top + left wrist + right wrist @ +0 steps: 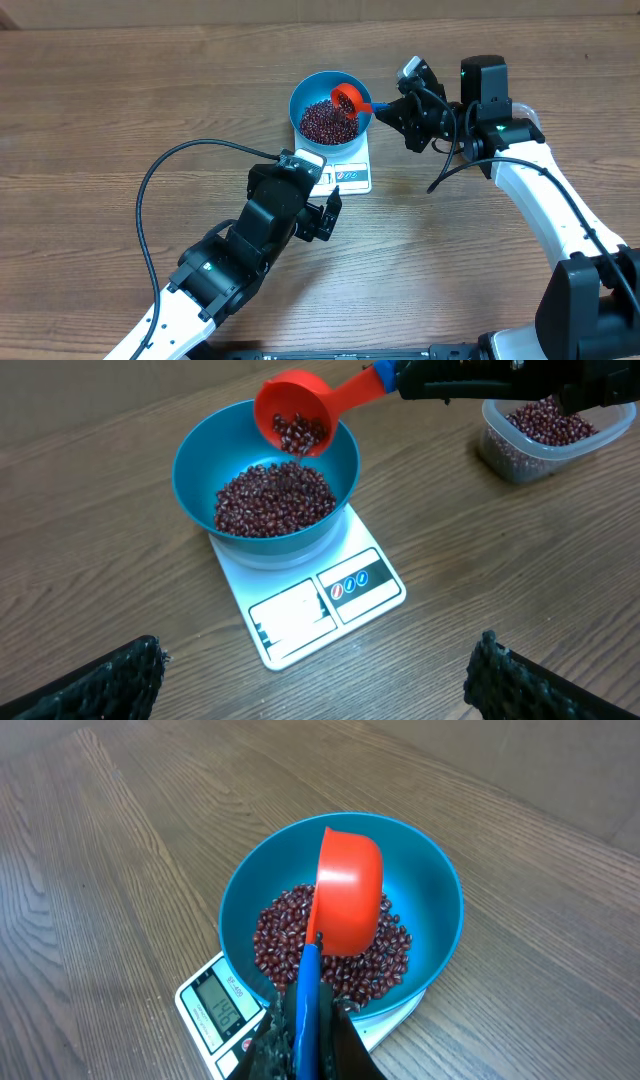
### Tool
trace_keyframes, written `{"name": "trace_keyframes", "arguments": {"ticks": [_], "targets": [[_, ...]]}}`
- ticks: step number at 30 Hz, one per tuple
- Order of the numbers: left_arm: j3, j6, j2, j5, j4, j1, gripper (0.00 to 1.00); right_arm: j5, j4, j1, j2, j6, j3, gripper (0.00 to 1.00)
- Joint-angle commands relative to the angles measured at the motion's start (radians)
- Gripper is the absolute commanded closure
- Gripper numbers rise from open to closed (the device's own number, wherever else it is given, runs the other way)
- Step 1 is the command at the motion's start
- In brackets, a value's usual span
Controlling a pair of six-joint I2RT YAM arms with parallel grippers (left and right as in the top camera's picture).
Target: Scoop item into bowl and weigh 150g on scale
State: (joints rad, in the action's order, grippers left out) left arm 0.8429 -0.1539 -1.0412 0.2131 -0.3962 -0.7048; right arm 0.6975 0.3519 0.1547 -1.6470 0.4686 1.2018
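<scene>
Beans (275, 500) in bowl (195, 460) on scale (290, 615), scoop (295, 415) over bowl, tub (497, 455) apart

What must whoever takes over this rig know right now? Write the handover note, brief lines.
Left pincer: open, empty, hovering by the scale.
Right pincer: shut on the scoop handle; scoop tilted over the bowl, a few beans inside it.
Things: bowl sits on the scale, holding a pile of beans; clear tub with more beans stands on the table nearby.
Done: beans are in the bowl.
Left: finish the pour, check the display (too blurry to read here), adjust to 150 g.
</scene>
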Motion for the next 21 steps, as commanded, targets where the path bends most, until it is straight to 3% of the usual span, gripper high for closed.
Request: {"name": "trace_keyframes", "arguments": {"ticks": [1, 21], "targets": [[0.006, -0.003, 0.017, -0.001, 0.004, 0.004, 0.00, -0.005, -0.003, -0.002, -0.005, 0.005, -0.004, 0.96], [0.006, -0.003, 0.017, 0.000, 0.005, 0.004, 0.00, -0.005, -0.006, -0.002, -0.005, 0.035, -0.004, 0.96]]}}
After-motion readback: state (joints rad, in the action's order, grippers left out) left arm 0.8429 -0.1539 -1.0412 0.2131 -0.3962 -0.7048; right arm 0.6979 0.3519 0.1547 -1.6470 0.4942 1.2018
